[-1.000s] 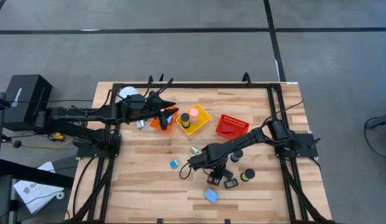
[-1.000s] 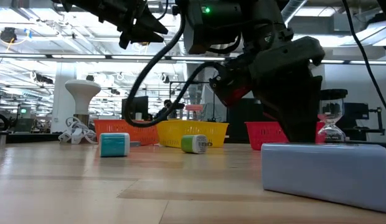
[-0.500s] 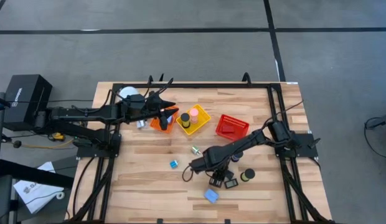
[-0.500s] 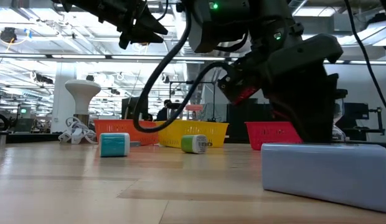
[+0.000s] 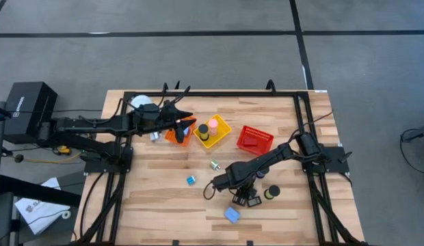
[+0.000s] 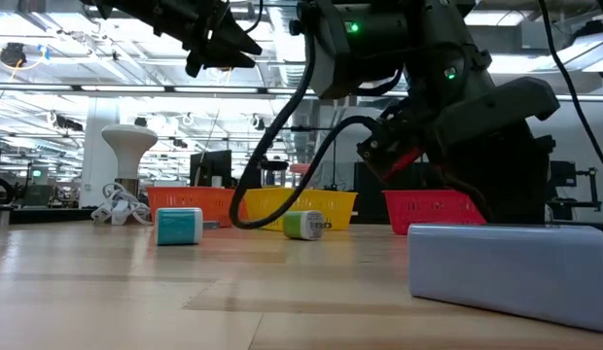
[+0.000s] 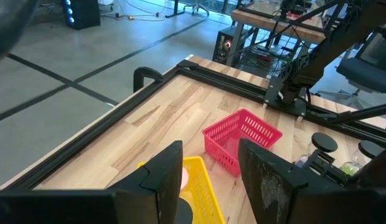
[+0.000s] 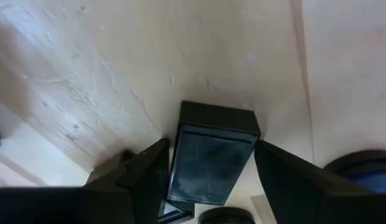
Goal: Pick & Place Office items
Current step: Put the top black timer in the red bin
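Note:
My right gripper (image 5: 238, 197) (image 8: 211, 149) is open and low over the table's near middle. Its fingers stand on either side of a black flat rectangle (image 8: 211, 158) that lies flat on the wood. Another black rectangle (image 5: 254, 201) and a black cylinder (image 5: 273, 192) lie just beside it. A light-blue block (image 5: 232, 214) (image 6: 506, 267) rests nearer the near edge. A small blue block (image 5: 191, 180) and a green-banded cylinder (image 5: 215, 165) lie toward the left. My left gripper (image 5: 187, 124) (image 7: 208, 155) is open and hangs above the orange basket (image 5: 176, 134). My right gripper comes from above, pointing down, with one finger (image 8: 146, 177) on each long side of the black flat rectangle, along its length. Whether the fingers touch it I cannot tell. The rectangle lies flat on the table.
A yellow basket (image 5: 213, 131) holds a pink cylinder (image 5: 213, 125) and a black cylinder (image 5: 203, 129). A red basket (image 5: 255, 139) stands to its right. A white globe (image 5: 140, 104) and cables sit at the far left. Bare wood lies along the near left.
My right gripper has moved a little toward the table's near and right edges, and has come lower over the black items. The left arm has kept still.

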You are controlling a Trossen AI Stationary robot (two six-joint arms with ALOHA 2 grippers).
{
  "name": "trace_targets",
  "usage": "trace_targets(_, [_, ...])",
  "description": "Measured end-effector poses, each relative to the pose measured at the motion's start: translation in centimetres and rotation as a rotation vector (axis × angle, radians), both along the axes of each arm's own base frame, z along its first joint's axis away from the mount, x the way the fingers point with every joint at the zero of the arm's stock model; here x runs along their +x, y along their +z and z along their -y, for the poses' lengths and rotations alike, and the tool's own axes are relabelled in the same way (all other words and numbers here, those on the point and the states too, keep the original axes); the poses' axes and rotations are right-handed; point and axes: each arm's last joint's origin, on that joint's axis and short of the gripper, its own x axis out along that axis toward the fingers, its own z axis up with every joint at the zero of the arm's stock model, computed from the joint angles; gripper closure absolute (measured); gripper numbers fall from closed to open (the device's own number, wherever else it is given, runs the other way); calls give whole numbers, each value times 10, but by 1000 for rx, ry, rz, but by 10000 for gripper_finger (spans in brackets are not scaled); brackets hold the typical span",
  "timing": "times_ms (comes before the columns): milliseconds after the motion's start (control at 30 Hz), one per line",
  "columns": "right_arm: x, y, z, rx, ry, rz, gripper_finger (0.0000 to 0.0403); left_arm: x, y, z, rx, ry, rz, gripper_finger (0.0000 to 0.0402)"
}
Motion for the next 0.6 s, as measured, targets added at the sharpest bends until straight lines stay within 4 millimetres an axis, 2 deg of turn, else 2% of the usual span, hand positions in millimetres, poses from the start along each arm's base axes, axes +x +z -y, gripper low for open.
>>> trace_targets(367, [1,1,3,-6,58,17,241,0,0,0,0,0,-1,252])
trace_targets(600, [5,5,10,13,124,12,234,0,0,0,0,0,-1,252])
